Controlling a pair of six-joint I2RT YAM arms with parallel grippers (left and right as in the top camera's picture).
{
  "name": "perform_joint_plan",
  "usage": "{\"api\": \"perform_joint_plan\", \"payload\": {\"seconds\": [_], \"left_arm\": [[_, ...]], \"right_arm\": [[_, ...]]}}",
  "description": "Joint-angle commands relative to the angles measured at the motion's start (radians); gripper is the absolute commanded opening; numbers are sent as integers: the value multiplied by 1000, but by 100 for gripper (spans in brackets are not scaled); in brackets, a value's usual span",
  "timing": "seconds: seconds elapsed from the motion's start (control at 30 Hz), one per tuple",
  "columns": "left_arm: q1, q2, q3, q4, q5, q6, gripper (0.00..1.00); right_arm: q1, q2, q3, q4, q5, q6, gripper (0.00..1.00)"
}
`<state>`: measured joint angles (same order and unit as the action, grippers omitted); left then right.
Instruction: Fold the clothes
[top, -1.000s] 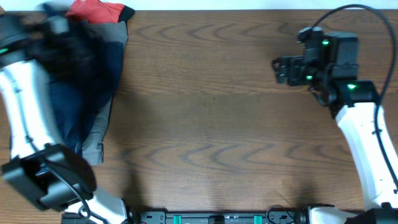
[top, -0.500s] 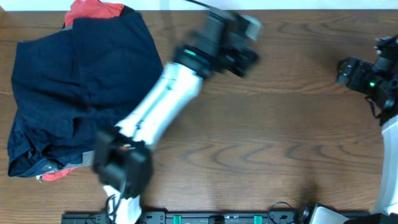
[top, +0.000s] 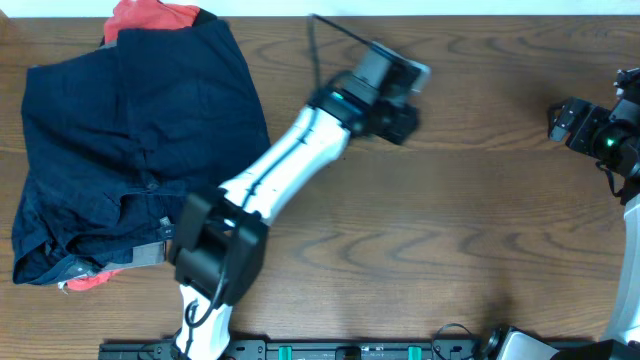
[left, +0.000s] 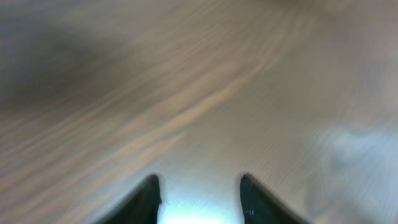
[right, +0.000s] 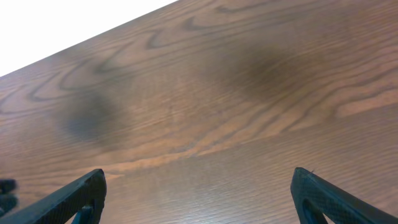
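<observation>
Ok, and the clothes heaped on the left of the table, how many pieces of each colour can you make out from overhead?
Navy shorts: 1 (a single dark mass; another navy piece could be hidden in it)
Red-orange piece: 1 (shows at the top and bottom edges; could be two pieces)
Grey piece: 1
Total: 3, at least

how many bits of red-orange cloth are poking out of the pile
2 red-orange patches: one at the pile's far edge, above the navy shorts, one at its near left corner. They may be one garment; the shorts hide what lies under.
</observation>
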<state>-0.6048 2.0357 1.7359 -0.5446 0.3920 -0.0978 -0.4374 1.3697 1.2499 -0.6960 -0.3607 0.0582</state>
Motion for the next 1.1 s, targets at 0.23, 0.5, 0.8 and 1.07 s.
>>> {"api": "perform_joint_plan", "payload": {"seconds": [0.23, 0.5, 0.8, 1.07], "left_arm": [[150, -51, 6, -495, -454, 22, 68], [233, -49, -68, -665, -562, 21, 70], [265, -48, -228, -597, -560, 22, 71], [235, -48, -312, -582, -534, 21, 71]], "right_arm": [[67, 19, 24, -16, -51, -15, 95], [130, 24, 24, -13, -51, -18, 95], [164, 24, 24, -11, -51, -23, 96], [164, 24, 24, -12, -51, -23, 96]]}}
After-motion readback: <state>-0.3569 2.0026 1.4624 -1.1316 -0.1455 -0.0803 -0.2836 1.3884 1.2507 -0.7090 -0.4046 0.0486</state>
